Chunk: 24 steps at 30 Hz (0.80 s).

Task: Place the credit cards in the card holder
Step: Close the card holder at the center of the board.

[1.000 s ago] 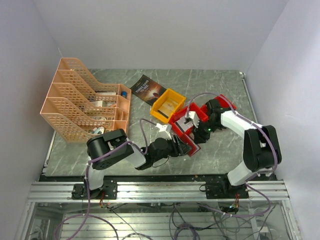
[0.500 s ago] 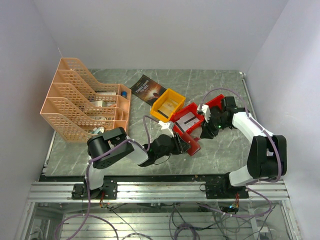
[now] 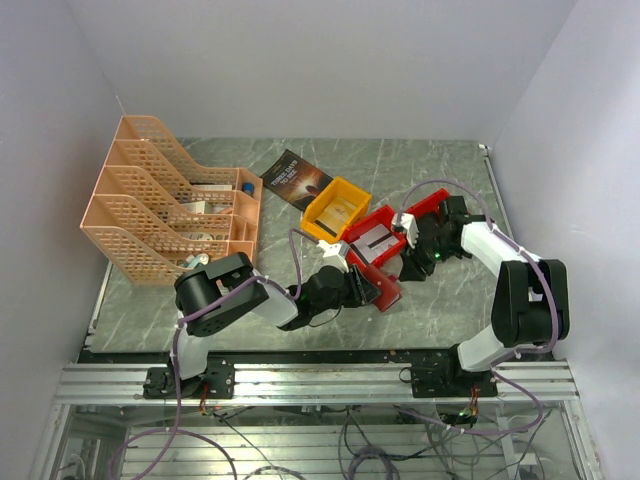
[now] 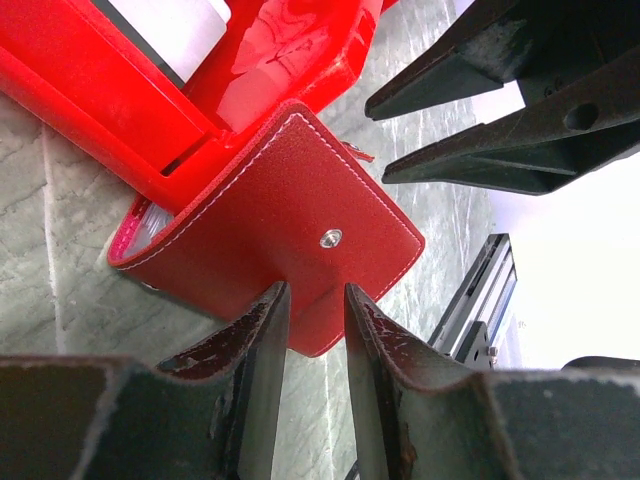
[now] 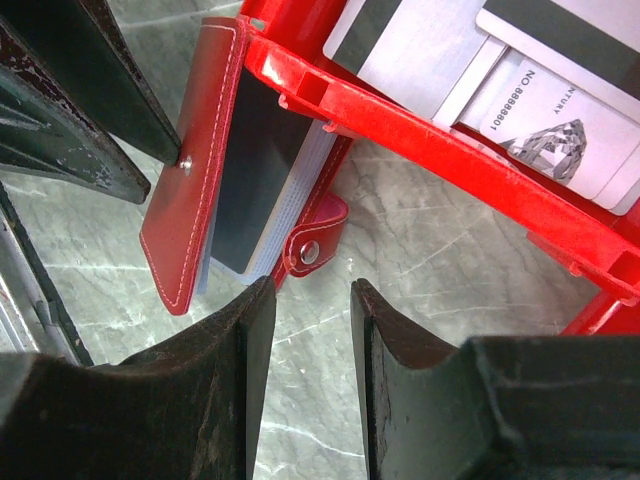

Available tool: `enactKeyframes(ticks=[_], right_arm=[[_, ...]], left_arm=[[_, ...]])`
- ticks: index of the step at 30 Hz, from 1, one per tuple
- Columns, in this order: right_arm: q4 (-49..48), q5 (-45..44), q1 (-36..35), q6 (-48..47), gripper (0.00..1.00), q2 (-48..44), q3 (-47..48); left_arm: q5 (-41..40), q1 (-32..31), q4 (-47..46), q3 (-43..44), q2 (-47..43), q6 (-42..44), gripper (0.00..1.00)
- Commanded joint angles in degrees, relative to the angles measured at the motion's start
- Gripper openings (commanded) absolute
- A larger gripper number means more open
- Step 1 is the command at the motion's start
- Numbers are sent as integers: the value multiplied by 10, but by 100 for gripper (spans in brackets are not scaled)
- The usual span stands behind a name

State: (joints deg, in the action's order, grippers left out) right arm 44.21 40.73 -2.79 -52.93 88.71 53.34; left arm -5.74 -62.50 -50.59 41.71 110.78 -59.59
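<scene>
Card holder [image 4: 280, 210] sat right up against the red bin [image 5: 440, 160]; left claw [image 4: 312, 295] and right claw [image 5: 312, 290] both narrow, gripping nothing.

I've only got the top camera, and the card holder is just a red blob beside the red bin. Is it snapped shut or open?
Observer: Unsnapped. The right wrist view shows the card holder gaping slightly, pale pockets visible, its snap tab loose on the table.
Operator: Is either hand gripping it?
Observer: Neither. The left hand has its fingers apart, facing the cover; the right hand is open, only table showing between its fingers.
Operator: Are there cards in the bin?
Observer: Yes, several overlapping cards lie in the red bin, one printed with a diamond.
</scene>
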Motion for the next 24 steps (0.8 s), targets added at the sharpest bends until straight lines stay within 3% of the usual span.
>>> enactKeyframes(ticks=[1,12,14,18,24], right_arm=[[13,11,2,-20,36,16,-3],[-49,-24,-31,20,35,2,-26],[-65,-34,-33,34,28,-1,-29],[-67,-44,-34,47,0,2,-19],[-71,-7,-33,33,0,-50,-30]], left_arm=[[4,6,18,10,11,5,40],[10,7,16,10,13,4,40],[10,8,16,10,12,4,40],[13,8,15,9,10,4,41],[3,9,-8,-14,-20,16,43]])
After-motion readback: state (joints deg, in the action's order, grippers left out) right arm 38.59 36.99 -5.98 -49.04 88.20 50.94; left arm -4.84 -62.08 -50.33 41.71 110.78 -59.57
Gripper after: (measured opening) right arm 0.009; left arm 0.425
